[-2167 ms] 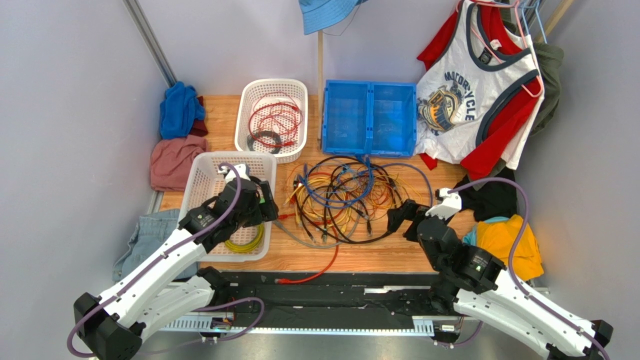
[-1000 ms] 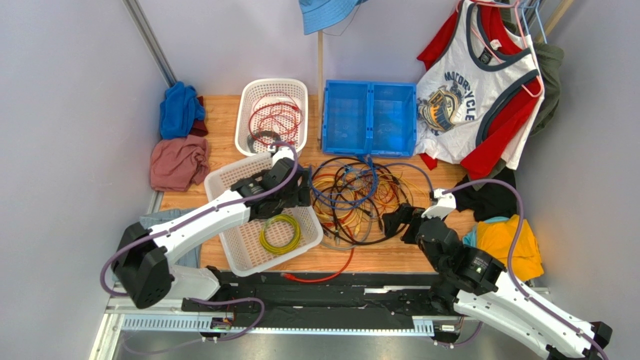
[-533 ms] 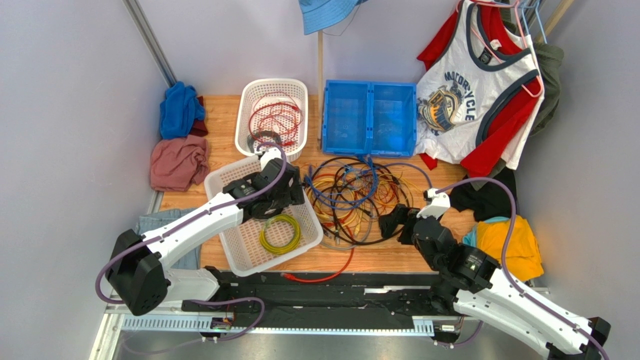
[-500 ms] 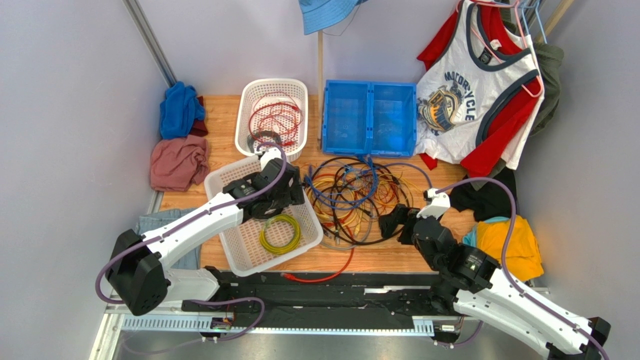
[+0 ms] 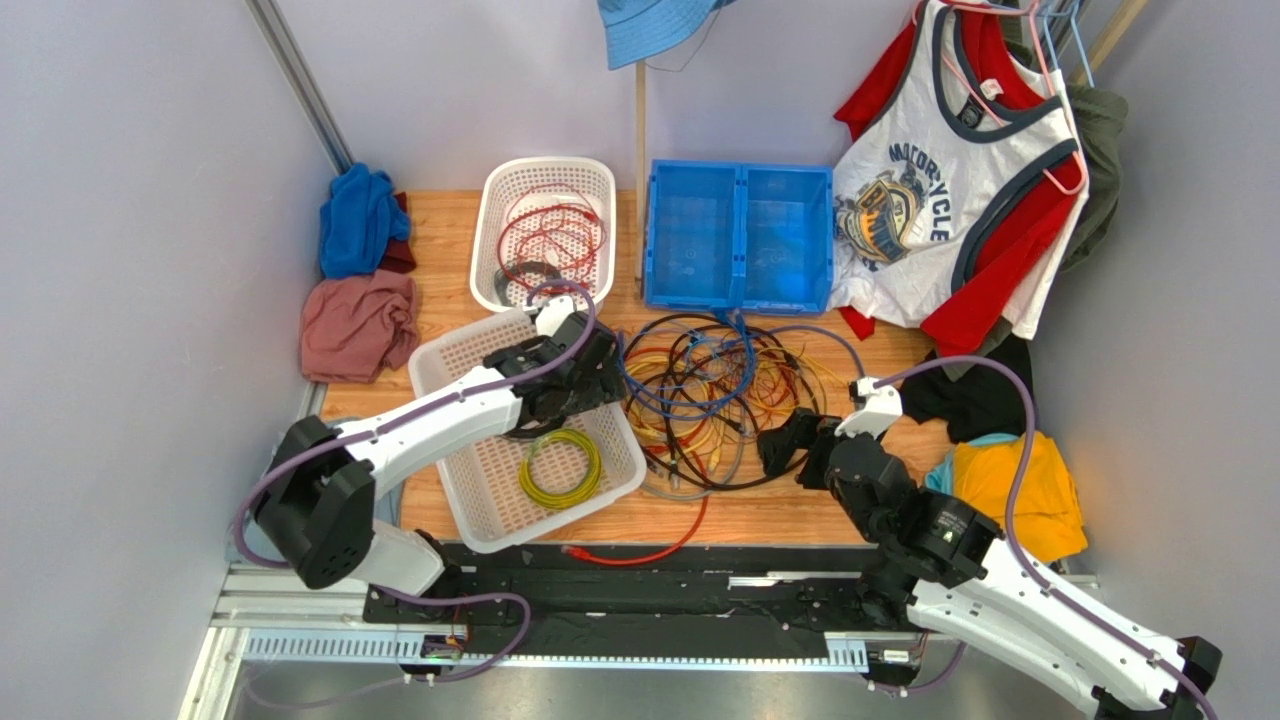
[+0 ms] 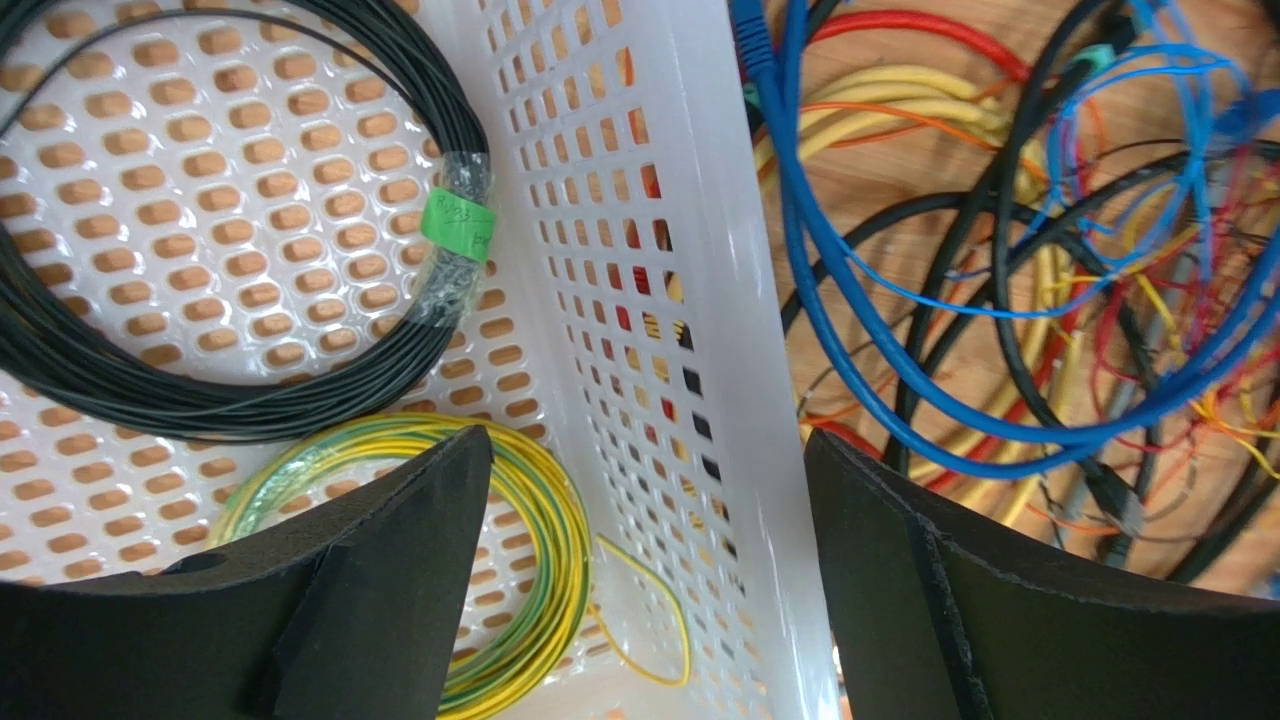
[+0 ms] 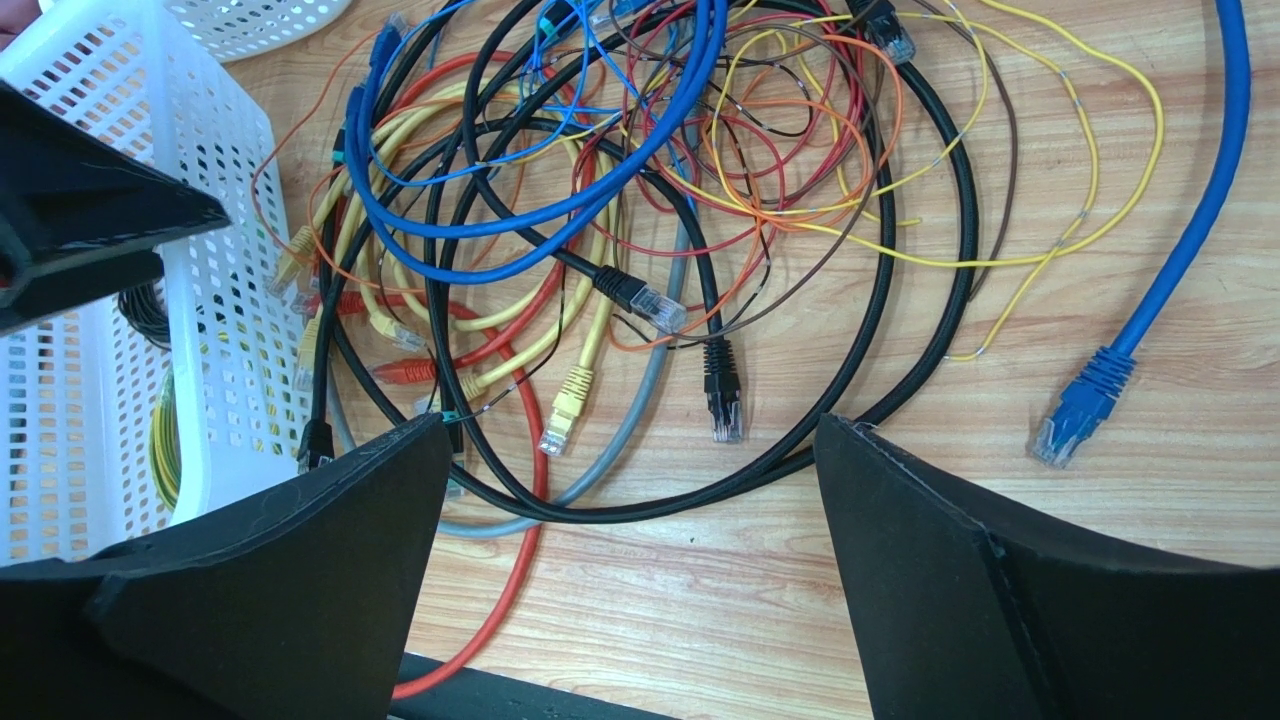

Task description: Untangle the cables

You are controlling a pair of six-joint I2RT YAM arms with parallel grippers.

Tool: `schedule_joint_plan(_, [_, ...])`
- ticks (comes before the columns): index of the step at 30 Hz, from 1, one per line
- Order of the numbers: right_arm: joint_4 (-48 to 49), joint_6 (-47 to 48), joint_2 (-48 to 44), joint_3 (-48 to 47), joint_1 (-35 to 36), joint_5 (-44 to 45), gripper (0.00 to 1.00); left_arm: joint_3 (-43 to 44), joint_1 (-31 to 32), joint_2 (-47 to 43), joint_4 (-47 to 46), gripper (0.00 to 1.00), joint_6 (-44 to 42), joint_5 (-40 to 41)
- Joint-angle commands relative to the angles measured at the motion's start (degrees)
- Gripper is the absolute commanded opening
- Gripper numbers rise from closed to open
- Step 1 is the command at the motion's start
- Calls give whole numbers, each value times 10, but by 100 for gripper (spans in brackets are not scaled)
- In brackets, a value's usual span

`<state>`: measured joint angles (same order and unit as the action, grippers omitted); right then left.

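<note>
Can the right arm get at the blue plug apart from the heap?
Probably yes: the right gripper hangs open nearby, and the blue plug lies bare on the table, nothing covering it.

The cables point(image 5: 706, 393) are heaped, knotted together, black, blue, yellow, orange and red, on the wooden table point(image 5: 781, 518).

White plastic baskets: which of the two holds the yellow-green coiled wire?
The nearer white perforated plastic basket, with the yellow-green coil on its floor; the farther basket holds red cables instead.
</note>
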<state>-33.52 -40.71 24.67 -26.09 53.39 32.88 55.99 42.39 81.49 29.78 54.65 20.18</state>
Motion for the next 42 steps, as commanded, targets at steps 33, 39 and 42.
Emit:
schedule_joint_plan(33, [14,-15,-40,21,1,-11,96,26,0,-45,245,4,-123,73])
schedule_joint_plan(39, [6,-8,-39,11,0,-11,96,56,0,-107,275,65,-119,121])
schedule_joint_plan(42, [11,-8,-37,12,1,-12,96,104,0,-138,297,73,-130,143])
